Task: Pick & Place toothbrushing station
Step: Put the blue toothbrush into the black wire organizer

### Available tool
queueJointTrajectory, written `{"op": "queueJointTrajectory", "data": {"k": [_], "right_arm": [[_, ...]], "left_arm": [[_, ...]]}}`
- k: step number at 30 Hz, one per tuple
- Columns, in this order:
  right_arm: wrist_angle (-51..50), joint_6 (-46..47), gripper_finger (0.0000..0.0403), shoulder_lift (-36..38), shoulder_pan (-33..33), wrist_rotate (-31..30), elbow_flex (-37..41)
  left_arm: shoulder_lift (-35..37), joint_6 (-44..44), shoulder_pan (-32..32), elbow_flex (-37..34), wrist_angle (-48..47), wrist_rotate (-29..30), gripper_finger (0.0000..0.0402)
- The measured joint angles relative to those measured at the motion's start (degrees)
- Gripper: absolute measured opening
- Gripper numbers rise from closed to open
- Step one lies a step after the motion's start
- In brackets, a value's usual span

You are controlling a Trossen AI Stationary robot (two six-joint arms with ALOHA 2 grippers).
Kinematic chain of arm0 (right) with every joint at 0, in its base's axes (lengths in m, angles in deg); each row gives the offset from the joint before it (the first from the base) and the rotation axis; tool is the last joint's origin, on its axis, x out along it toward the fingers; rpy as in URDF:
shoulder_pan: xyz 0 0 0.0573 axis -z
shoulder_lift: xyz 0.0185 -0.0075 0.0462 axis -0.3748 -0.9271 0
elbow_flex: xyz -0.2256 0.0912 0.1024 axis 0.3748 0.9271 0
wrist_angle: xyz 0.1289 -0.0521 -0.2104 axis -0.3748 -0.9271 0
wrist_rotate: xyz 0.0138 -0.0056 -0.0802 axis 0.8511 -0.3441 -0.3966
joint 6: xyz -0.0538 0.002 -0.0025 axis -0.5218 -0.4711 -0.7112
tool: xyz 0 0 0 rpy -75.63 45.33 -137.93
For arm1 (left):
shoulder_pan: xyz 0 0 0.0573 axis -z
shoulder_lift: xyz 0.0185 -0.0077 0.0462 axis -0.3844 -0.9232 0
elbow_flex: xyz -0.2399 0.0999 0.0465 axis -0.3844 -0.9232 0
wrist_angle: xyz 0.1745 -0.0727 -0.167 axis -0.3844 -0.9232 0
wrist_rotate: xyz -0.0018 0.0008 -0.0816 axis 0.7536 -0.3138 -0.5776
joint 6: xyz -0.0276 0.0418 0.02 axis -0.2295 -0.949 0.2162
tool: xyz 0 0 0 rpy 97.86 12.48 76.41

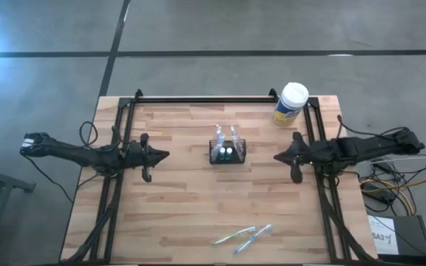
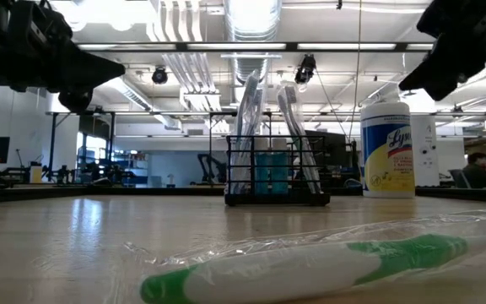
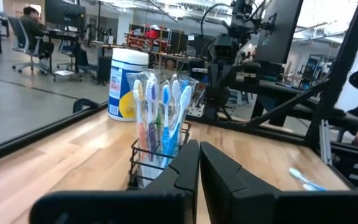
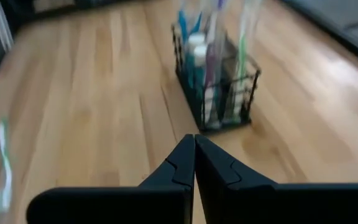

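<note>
The toothbrushing station point(image 1: 228, 152) is a small black wire holder standing on its base in the middle of the table, with wrapped toothbrushes upright in it; it also shows in the low view point(image 2: 277, 169), the left wrist view point(image 3: 157, 155) and the right wrist view point(image 4: 216, 87). My left gripper point(image 1: 165, 155) is shut and empty, above the table to the holder's left. My right gripper point(image 1: 278, 157) is shut and empty, above the table to its right. Both point at the holder.
A white-capped, yellow-labelled round canister point(image 1: 291, 105) stands at the far right of the table. Two wrapped toothbrushes point(image 1: 242, 236) lie near the table's near edge; one shows close in the low view point(image 2: 310, 266). A black rail point(image 1: 205, 98) runs along the far edge.
</note>
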Motion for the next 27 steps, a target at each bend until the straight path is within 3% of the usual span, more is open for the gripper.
{"op": "queueJointTrajectory", "data": {"k": [9,17,22,27], "right_arm": [[-12.9,0.5,0.0008,-19.3,-10.2,0.2,-16.6],[-14.0,4.9,0.0008,-32.8,-23.2,0.2,-26.6],[-15.6,12.9,0.0009,-40.5,-28.0,0.5,-31.4],[-15.4,14.1,0.0033,-48.7,-31.9,3.5,-36.6]], "left_arm": [[0.0,5.3,0.0,0.0,-1.7,0.0,0.0019],[0.0,10.8,0.0,0.0,-7.3,0.0,0.0019],[0.0,10.9,0.0,0.4,-7.7,0.0,0.0019],[0.0,11.3,0.0,1.0,-7.5,-0.3,0.0019]]}}
